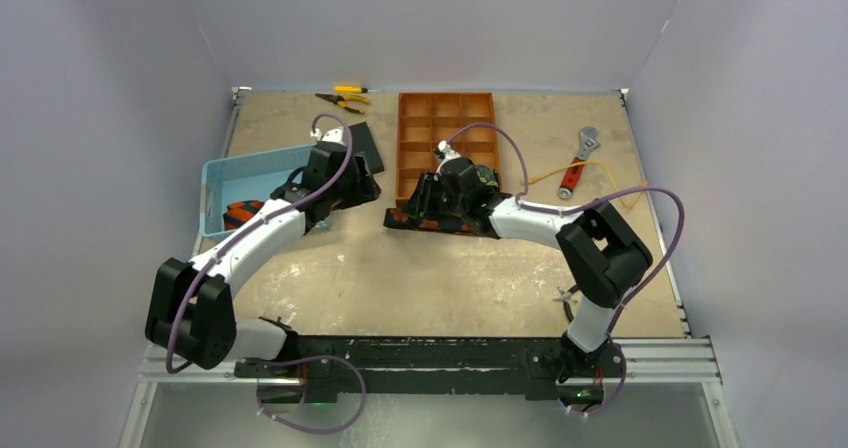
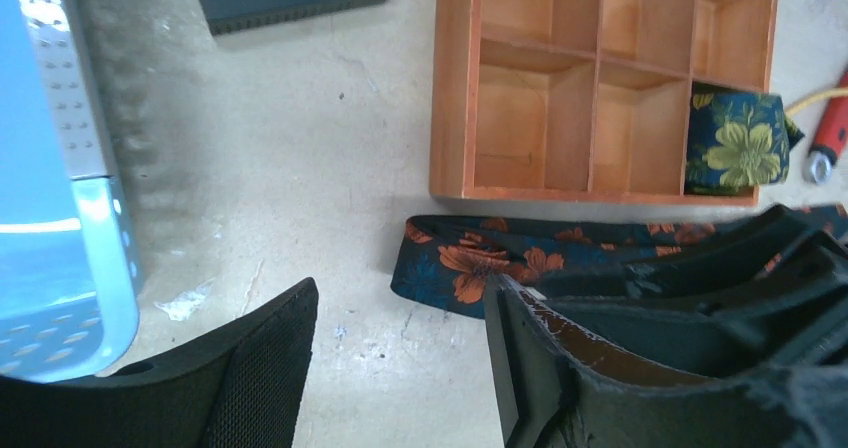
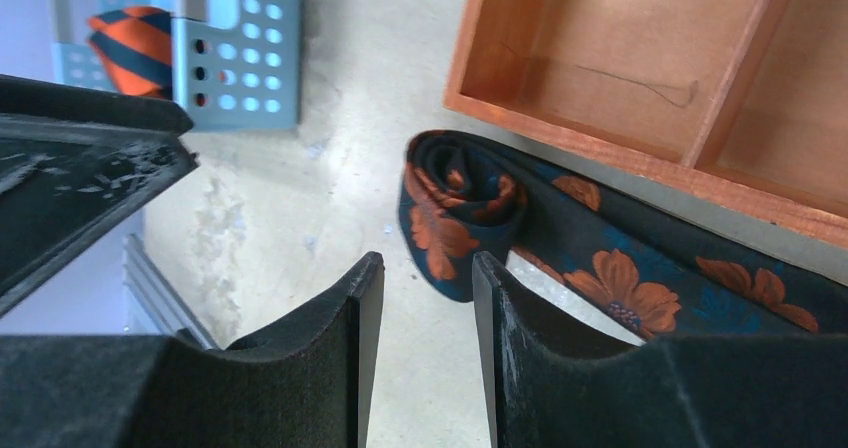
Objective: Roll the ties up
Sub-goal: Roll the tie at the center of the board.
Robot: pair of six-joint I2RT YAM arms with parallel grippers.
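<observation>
Tie (image 3: 600, 273) with orange flowers runs along the front wall of the tray (image 3: 600, 146), its rolled end just beyond the right gripper (image 3: 425, 268), whose jaws stand apart and empty.

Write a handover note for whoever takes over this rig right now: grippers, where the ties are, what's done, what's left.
Left gripper: open, empty, near the end of the navy tie with orange flowers.
Right gripper: open, empty, at that tie's curled tip.
Done: green-flowered dark tie is rolled and sits in a corner compartment of the orange wooden divided tray.
In progress: the navy tie lies on the table in front of the tray, only its tip curled.
Left: finish that roll. The orange-and-navy striped tie is in the blue perforated basket; whether it is rolled cannot be told.
</observation>
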